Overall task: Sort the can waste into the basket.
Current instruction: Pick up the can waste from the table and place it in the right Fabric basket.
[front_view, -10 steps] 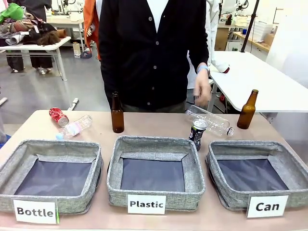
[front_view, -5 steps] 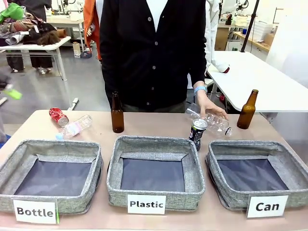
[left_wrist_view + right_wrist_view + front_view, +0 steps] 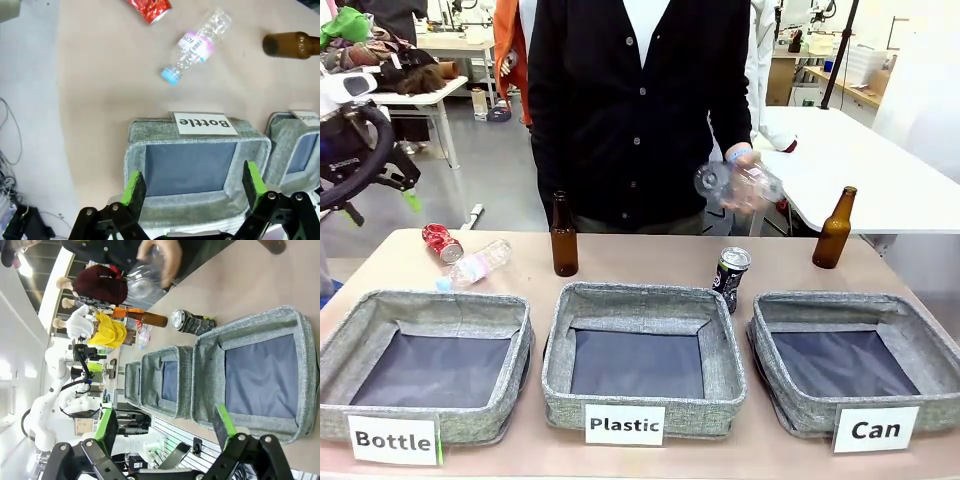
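Jaws wide, empty: my left gripper (image 3: 194,182) hangs left near the red can (image 3: 441,242), right gripper (image 3: 165,422) by the basket (image 3: 790,405). Person's hand (image 3: 752,192) holds a plastic bottle (image 3: 720,181) clear.

Bright even light, soft shadows — motion blur on person's hand (image 3: 751,190) and clear bottle (image 3: 713,180); wrist views bowed at edges.

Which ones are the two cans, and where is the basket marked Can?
red can (image 3: 441,242): front view, on its dented side.
black can (image 3: 728,283): front view, on its dark body.
Can basket (image 3: 830,306): front view, on its far wall.
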Tool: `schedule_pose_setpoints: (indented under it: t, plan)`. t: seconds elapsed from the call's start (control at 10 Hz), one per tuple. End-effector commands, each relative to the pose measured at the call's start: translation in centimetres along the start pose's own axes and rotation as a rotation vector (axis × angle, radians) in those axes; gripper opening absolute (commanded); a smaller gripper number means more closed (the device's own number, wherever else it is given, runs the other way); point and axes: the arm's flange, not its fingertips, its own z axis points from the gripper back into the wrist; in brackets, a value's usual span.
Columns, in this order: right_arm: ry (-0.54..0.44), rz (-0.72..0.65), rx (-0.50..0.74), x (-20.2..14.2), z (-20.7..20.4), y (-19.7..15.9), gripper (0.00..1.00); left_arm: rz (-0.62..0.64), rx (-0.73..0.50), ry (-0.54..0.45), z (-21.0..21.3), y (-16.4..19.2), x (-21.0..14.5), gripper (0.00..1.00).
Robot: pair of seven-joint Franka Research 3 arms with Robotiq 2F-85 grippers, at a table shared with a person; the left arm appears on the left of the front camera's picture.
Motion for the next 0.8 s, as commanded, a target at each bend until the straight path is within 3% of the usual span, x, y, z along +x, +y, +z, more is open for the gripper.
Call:
schedule_pose_setpoints:
  t: [0.0,0.1,0.3,0.4,0.7]
  plan:
    - [-0.012,0.028,0.022,0.3,0.1,0.0,1.0,-0.041,-0.025,-0.013,0.7,-0.5,-2.5,1.0]
    - [-0.012,0.028,0.022,0.3,0.1,0.0,1.0,-0.041,-0.025,-0.013,0.7,-0.5,-2.5,1.0]
    - [-0.012,0.028,0.022,0.3,0.1,0.0,1.0,0.051,0.014,0.029,-0.2,-0.5,0.9,1.0]
    - [-0.012,0.028,0.022,0.3,0.1,0.0,1.0,0.141,0.006,0.056,-0.3,-0.5,3.4,1.0]
    - [-0.012,0.028,0.022,0.3,0.1,0.0,1.0,0.209,0.026,0.147,-2.1,-0.6,9.8,1.0]
